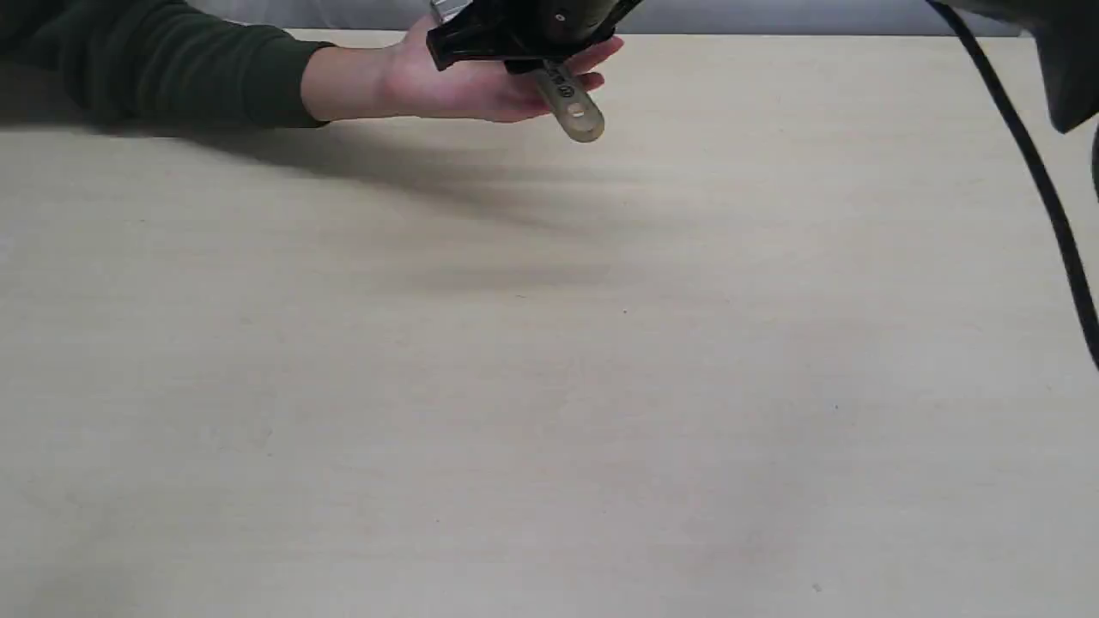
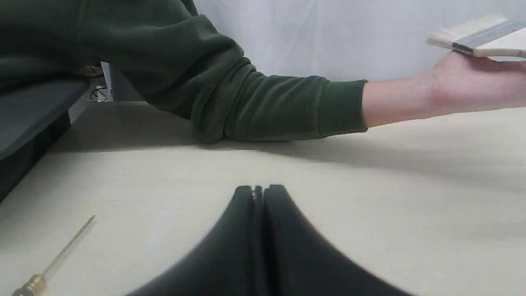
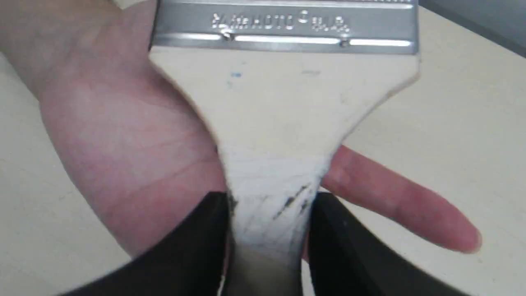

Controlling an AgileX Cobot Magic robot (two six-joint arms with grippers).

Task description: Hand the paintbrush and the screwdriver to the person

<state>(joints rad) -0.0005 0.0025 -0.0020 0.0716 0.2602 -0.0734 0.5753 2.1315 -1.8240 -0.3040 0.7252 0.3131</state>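
The black right gripper (image 3: 269, 238) is clamped on the narrow neck of the wide, flat paintbrush (image 3: 283, 102) with the light wooden handle. This leaves the broad part of the brush free to lie over the person's bare, open hand (image 3: 123, 135). The hand is held palm up, above the pale beige counter (image 1: 549, 386) at its far side. From the left wrist view the brush appears to rest on the palm or sit just above it. Holding the brush by the thin end seems meant to let the person close the fingers around the brush without meeting the gripper. The handover looks close to the release.

The brush has a silver metal ferrule (image 3: 283, 24) with stamped lettering and two small rivets. Its wood is scuffed white with dark scratches where the gripper holds it. In the exterior view the handle end shows black printed marks and a hole.

The slim screwdriver (image 2: 33, 283), with its gold-orange collar and thin metal shaft, lies on the counter near the black left gripper (image 2: 258, 193), not yet handed over. That gripper is empty, its jaws pressed together. The person's dark green sleeve (image 2: 263, 107) rests on the counter beyond it.
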